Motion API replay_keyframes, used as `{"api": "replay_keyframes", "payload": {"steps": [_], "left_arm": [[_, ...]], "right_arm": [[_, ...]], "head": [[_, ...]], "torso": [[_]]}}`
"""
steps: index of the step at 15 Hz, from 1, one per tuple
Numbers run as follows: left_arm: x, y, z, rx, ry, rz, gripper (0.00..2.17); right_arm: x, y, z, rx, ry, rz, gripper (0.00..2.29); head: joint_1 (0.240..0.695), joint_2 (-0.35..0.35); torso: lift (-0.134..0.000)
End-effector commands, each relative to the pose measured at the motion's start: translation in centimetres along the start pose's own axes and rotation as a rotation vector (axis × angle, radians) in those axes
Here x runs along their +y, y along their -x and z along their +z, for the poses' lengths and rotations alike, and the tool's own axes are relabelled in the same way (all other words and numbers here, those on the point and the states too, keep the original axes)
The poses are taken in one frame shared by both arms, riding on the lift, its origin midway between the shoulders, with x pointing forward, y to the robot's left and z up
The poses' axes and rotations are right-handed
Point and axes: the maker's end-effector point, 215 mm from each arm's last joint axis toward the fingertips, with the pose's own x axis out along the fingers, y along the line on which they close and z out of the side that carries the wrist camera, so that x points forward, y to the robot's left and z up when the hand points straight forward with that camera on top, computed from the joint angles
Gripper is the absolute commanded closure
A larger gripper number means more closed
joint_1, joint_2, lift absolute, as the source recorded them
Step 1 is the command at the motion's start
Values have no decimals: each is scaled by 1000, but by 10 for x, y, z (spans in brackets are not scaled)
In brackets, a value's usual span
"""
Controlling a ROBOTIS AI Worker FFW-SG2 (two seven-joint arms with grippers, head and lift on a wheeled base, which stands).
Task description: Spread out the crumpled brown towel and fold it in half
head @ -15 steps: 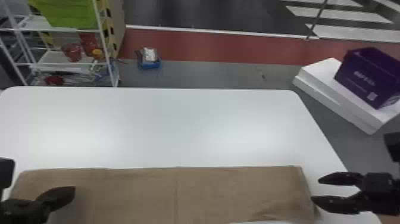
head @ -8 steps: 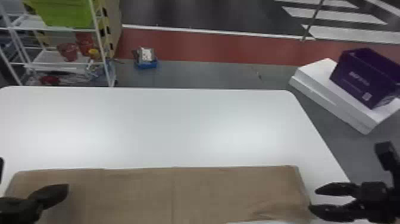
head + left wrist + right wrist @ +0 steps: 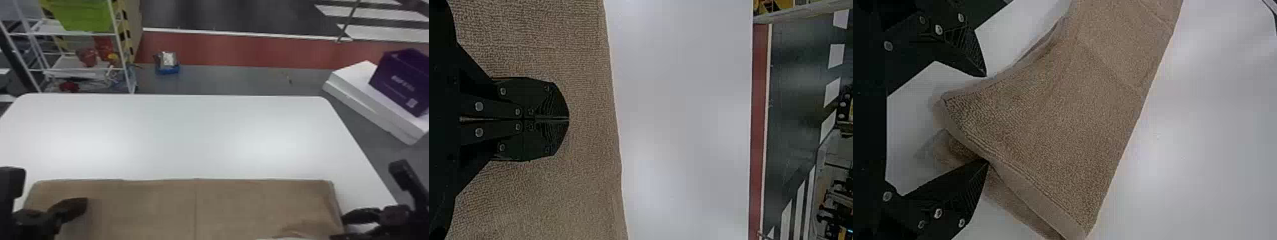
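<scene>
Table, white: before you, head view, its middle taken as the clock's centre.

Brown towel: spread wide along your six o'clock edge; in the right wrist view you see doubled hems at one end.

Wire rack: ten o'clock, behind the table.

White slabs: between two and three o'clock, stacked under the box.

Purple box: same bearing, bearing pale print and a square label.

Your left gripper: eight o'clock, above the towel; the left wrist view shows you its fingers pressed together.

Your right gripper: four o'clock, fingers wide apart, a towel corner between them, one fingertip at the hem.
</scene>
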Motion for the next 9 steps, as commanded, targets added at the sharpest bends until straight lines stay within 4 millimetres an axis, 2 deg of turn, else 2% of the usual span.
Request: {"api": "replay_keyframes", "payload": {"steps": [1,4,7,9], "left_arm": [[1,0,-2,3,3,3,1234],[2,0,-4,11,3,8,1237],[2,0,-5,14,4,11,1237],[3,0,-5,14,3,12,1237]], "right_arm": [[0,0,3,-2,0,2,383],[-2,6,12,-15,4,-7,650],[-4,18,22,-38,11,-26,650],[-9,24,22,-32,7,-40,650]], "head": [[695,-92],[695,-86],[695,-85],[695,-90]], "torso": [[-124],[-124],[-124],[-124]]}}
